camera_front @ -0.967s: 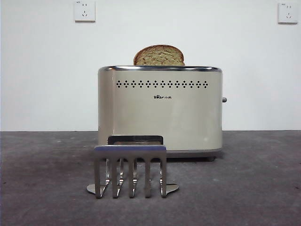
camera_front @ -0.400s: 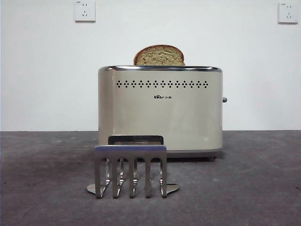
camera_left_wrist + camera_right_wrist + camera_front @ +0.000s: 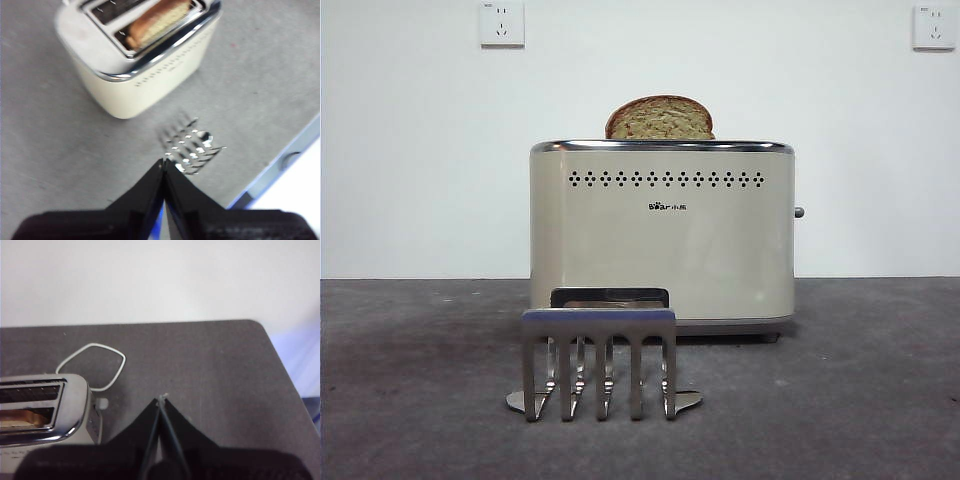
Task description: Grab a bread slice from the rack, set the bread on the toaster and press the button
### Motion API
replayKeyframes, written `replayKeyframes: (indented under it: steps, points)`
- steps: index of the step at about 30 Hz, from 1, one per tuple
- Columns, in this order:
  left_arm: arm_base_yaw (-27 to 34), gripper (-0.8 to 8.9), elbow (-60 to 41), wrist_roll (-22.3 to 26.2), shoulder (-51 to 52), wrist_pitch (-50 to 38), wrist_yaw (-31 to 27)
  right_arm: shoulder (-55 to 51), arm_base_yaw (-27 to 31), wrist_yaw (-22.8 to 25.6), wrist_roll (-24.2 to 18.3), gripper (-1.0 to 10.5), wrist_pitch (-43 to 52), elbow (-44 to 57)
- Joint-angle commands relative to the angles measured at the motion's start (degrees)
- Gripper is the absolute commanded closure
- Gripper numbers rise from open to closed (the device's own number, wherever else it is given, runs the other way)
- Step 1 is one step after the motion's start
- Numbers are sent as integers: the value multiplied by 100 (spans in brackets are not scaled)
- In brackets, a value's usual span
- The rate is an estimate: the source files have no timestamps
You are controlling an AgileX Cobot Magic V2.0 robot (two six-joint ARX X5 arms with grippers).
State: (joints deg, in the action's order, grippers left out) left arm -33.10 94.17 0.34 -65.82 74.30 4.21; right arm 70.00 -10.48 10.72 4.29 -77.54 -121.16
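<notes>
One slice of bread [image 3: 659,118] in one toaster [image 3: 661,240]

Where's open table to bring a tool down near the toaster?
Bare table lies on both sides of the toaster and the rack. The button side is open beside it, though a white cable loops behind. Crowded: the narrow gap between rack and toaster.

The table [image 3: 880,400] presents a dark grey, matt surface. The toaster [image 3: 662,250] stands directly on it; the rack [image 3: 600,360] stands just in front (its shiny base flat on the surface). A looped white cord [image 3: 95,365] lies beside the toaster.
</notes>
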Motion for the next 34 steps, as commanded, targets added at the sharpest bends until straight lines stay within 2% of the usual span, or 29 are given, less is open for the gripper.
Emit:
replayKeyframes:
  steps: [1, 9, 12, 15, 22, 27, 34]
  points:
    - [409, 816, -693, 1202, 710, -629, 205, 251, -7, 24, 55, 946, -140, 24]
    - [2330, 817, -4170, 1193, 3230, -3812, 326, 1078, -7, 22, 55, 946, -140, 24]
    - [2804, 817, -5486, 1517, 4203, -4693, 306, 1392, -7, 22, 55, 946, -140, 24]
    - [3134, 817, -6671, 1460, 4990, -5390, 247, 1683, 0, 22, 55, 946, -140, 24]
    - [3176, 816, -8649, 442, 6122, -6520, 177, 2243, 0, 22, 55, 946, -140, 24]
    - [3029, 817, -9359, 413, 6518, -7136, 175, 2503, 0, 22, 55, 946, -138, 24]
    - [2951, 817, -9374, 407, 6561, -6773, -122, 2577, 2, 22, 55, 946, -129, 24]
